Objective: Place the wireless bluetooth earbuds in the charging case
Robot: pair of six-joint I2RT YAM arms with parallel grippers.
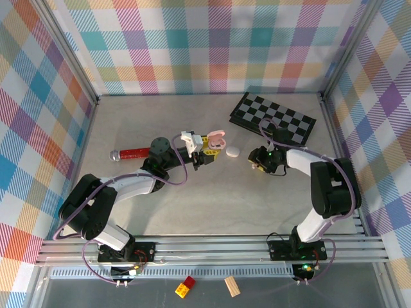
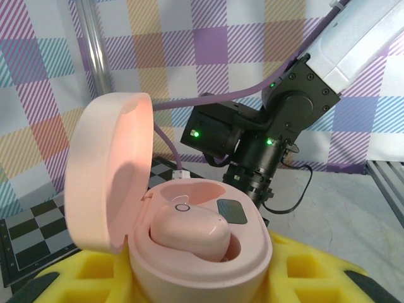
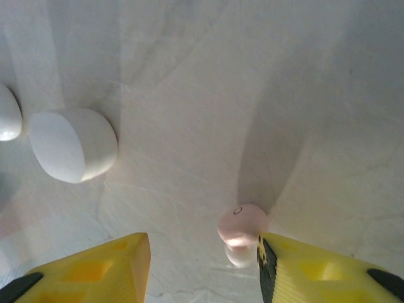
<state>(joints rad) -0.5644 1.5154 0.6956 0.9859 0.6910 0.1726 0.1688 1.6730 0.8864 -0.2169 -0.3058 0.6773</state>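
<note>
Near the middle of the table (image 1: 212, 205), the left gripper (image 1: 200, 153) holds the pink charging case (image 1: 215, 138) above the surface. From the left wrist camera, the case (image 2: 202, 265) sits between the yellow fingers (image 2: 315, 268) of this gripper (image 2: 202, 281), which are closed narrowly on its lower body. The lid (image 2: 107, 177) stands open and upright on the far-left side. One pink earbud (image 2: 189, 230) already lies in a socket of the case. Beside it, a small dark patch (image 2: 232, 210) shows in the other part of the tray; whether this socket is free I cannot tell for sure.

The right gripper (image 1: 260, 160) is low over the table, just to the right of a closed white case (image 1: 232, 151). In the right wrist view its yellow fingers (image 3: 315, 271) stand well apart, and they hold nothing. The second pink earbud (image 3: 242, 230) lies on the table between them, very close to one finger or touching it, and well apart from the other one. The gripper (image 3: 202, 255) is therefore open around the earbud, not clamped on it. The white case (image 3: 72, 145) rests on the table farther away. Another white rounded thing (image 3: 6, 113) is cut off by the picture edge.

A black and grey chequered board (image 1: 273, 119) lies behind the right gripper. A red pen-like stick (image 1: 135, 153) lies to the left of the left arm's wrist.
</note>
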